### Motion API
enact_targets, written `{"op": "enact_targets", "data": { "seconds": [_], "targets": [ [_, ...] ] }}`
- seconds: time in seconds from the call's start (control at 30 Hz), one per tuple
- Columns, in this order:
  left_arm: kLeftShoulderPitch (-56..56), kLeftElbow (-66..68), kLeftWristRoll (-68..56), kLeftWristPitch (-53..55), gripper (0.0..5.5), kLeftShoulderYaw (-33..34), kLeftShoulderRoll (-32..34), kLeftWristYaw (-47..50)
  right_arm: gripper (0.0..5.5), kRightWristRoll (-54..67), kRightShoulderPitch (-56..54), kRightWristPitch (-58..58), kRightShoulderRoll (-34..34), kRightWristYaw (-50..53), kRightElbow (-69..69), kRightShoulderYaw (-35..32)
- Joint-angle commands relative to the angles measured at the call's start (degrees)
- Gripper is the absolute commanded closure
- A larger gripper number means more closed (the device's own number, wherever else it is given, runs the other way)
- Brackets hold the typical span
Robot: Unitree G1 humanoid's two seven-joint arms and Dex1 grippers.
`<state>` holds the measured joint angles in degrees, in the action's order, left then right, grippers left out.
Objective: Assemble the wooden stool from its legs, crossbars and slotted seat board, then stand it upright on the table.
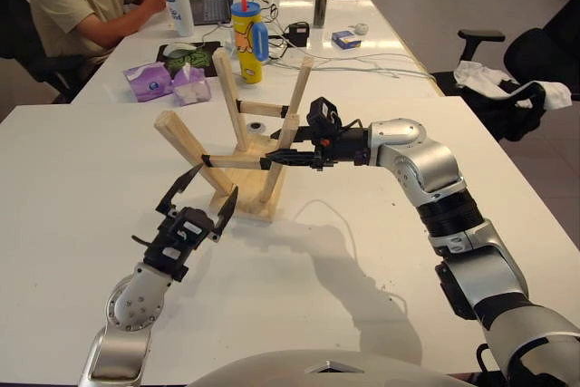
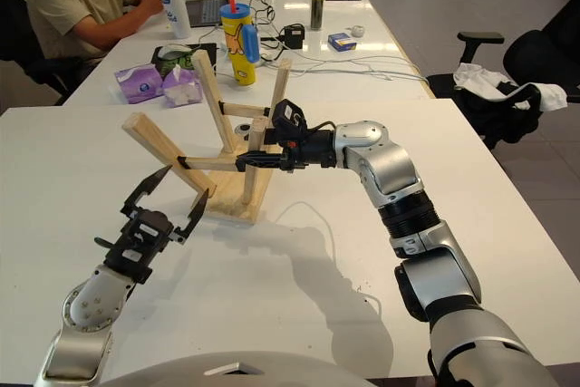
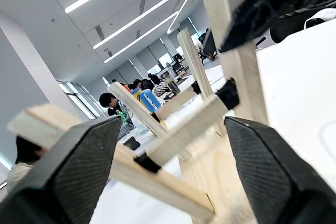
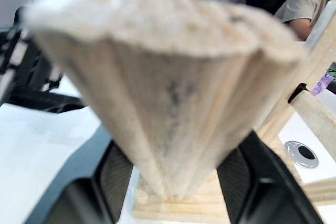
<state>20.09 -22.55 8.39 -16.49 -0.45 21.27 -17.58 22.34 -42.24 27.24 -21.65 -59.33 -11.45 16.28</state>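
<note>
The left claw (image 1: 214,183) hangs spread at the near left, just beside the upside-down wooden stool (image 1: 237,115). The stool rests mid-counter (image 1: 91,188) on its seat board (image 1: 252,206), legs up. The right claw (image 1: 277,160) pinches the near right leg (image 1: 272,186).

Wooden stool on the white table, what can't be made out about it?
Eye views: the flat wooden seat board lies underneath the upturned legs, which cover its slots.
Right wrist view: the gripped pale wooden leg is blurred and hides the right gripper's contact.
Left wrist view: the open left gripper's black fingers are blurred and cut off by the edge.
</note>
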Motion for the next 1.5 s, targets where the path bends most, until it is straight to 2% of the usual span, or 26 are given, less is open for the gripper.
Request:
{"op": "enact_targets", "data": {
  "seconds": [0.03,0.17,0.2,0.5,0.57,0.7,0.8,0.93,1.13,1.3,1.4,1.5],
  "targets": [
    [-4.1,7.0,-4.7,5.6,1.86,-1.6,-1.2,-2.7,3.44,-1.1,3.1,1.9,0.5,-0.2,-1.0,0.6],
    [-8.5,11.7,-9.7,12.5,1.86,-3.1,-4.1,-4.4,3.44,-1.3,3.1,1.4,1.2,-0.3,-0.5,0.5],
    [-9.1,12.5,-10.8,14.8,1.86,-3.4,-4.5,-4.9,3.07,-1.4,3.0,1.3,1.4,-0.1,-0.5,0.4],
    [-10.4,15.7,-12.6,21.2,1.86,-4.3,-7.3,-3.9,1.76,-1.9,5.3,3.4,0.4,1.6,3.4,-2.0],
    [-10.5,16.5,-12.1,21.6,1.86,-5.1,-7.2,-4.3,1.73,-1.9,7.3,3.5,-0.8,1.7,4.3,-2.7],
    [-10.6,18.2,-10.7,24.7,1.86,-6.1,-6.7,-3.6,2.29,-0.8,11.4,3.8,-2.7,3.5,4.6,-7.3],
    [-10.1,19.1,-9.0,26.2,1.86,-7.3,-5.9,-3.3,2.79,1.9,11.9,3.5,-1.7,6.5,4.7,-13.4],
    [-9.5,20.2,-8.8,26.8,1.86,-7.4,-5.7,-2.7,3.45,8.2,9.2,6.2,0.8,10.7,7.4,-20.4],
    [-9.5,21.9,-8.0,26.8,1.86,-8.4,-4.9,-2.9,4.36,19.9,2.0,12.9,5.8,17.8,17.3,-24.9],
    [-10.4,24.3,-7.0,26.3,1.86,-9.0,-4.5,-2.4,4.40,26.8,-8.1,10.8,12.2,28.0,18.8,-29.6],
    [-11.0,26.0,-6.9,26.1,1.86,-8.9,-4.3,-2.1,4.40,29.6,-10.4,8.0,16.0,32.8,19.4,-31.6],
    [-11.4,26.8,-7.0,25.7,1.86,-8.8,-4.0,-2.0,4.40,30.2,-6.2,9.1,21.5,36.0,20.3,-27.1]
  ]
}}
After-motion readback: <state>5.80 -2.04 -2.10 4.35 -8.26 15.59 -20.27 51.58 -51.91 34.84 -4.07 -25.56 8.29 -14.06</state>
